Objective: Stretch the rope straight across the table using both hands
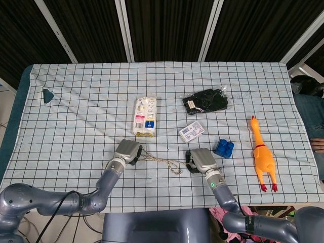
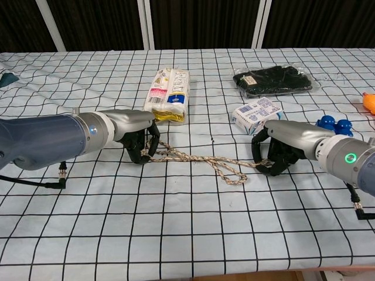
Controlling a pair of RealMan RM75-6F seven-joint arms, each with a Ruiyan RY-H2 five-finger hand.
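Observation:
A braided tan rope (image 2: 202, 160) lies on the checked tablecloth between my two hands, with a slack loop (image 2: 231, 173) sagging toward the near edge. In the head view the rope (image 1: 163, 162) runs from left to right near the table's front. My left hand (image 2: 138, 136) (image 1: 127, 151) grips the rope's left end, fingers curled around it. My right hand (image 2: 280, 147) (image 1: 198, 160) holds the right end, fingers closed over it.
A snack packet (image 2: 170, 93) lies just beyond my left hand. A small white carton (image 2: 255, 113) and blue blocks (image 2: 333, 124) sit by my right hand. A black bag (image 2: 272, 80) lies further back, a yellow rubber chicken (image 1: 263, 157) at the right, a dark triangle (image 1: 47, 95) far left.

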